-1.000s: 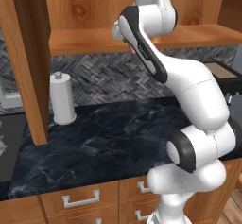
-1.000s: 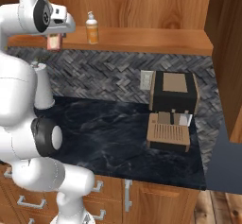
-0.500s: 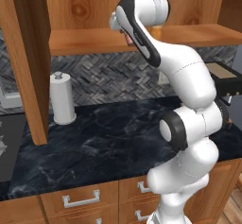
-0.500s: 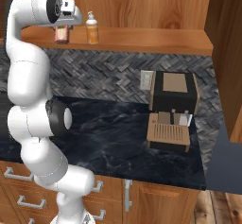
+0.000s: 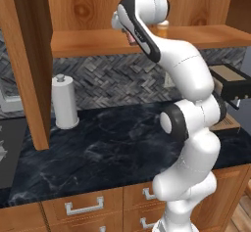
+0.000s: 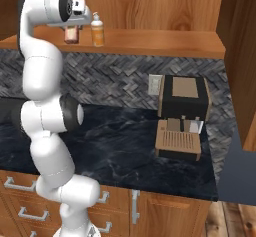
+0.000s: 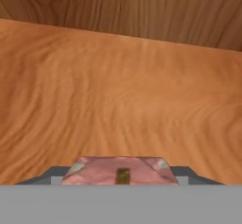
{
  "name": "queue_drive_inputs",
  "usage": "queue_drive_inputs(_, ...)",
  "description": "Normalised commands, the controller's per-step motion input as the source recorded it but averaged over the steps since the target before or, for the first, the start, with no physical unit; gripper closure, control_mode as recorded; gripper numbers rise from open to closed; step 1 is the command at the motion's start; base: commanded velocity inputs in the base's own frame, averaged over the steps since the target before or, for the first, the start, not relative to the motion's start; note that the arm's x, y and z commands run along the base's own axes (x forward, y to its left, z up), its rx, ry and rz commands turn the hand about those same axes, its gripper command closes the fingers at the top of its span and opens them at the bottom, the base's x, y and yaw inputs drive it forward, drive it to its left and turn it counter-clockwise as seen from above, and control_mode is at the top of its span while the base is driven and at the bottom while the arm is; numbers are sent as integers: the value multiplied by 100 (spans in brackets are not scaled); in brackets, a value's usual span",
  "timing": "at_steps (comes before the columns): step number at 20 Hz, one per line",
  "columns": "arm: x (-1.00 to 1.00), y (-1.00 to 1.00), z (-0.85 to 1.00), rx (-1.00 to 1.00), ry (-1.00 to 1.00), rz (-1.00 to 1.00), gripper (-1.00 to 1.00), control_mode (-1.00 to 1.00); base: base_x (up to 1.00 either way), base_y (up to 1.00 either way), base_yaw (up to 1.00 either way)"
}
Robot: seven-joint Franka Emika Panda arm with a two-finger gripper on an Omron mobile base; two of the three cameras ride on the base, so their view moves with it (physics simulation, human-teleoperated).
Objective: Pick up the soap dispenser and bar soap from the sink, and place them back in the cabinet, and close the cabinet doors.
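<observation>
The cabinet stands open above the dark marble tabletop, its plain wooden shelf running across both base views, and one of the cabinet doors hangs swung out at the left of the left base view. The white arm reaches up from the base to shelf height.

On the shelf, the soap dispenser stands upright, already put away. Just to its left in the right base view, the gripper points down over the shelf with the bar soap between its jaws. They are closed on the block; in the hand view the bar soap sits at the bottom edge with bare shelf wood spread beyond it.

The bar hangs directly under the jaws, and whether it touches the board cannot be told. Its long axis looks to run across the hand view. So the coming move is probably a short descent and release. The dispenser is close beside, so the bar should go straight down, not sideways toward it. The doors are not yet closed.
</observation>
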Motion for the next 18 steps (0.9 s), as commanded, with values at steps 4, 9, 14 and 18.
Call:
queue_drive_inputs(4,45,1,-19,0,0,0,100,-100,0,0,0)
queue_drive_inputs(9,30,1,-25,0,0,0,100,-100,0,0,0)
queue_drive_inputs(14,16,2,-26,0,0,0,100,-100,0,0,0)
queue_drive_inputs(18,7,0,-9,0,0,0,-100,-100,0,0,0)
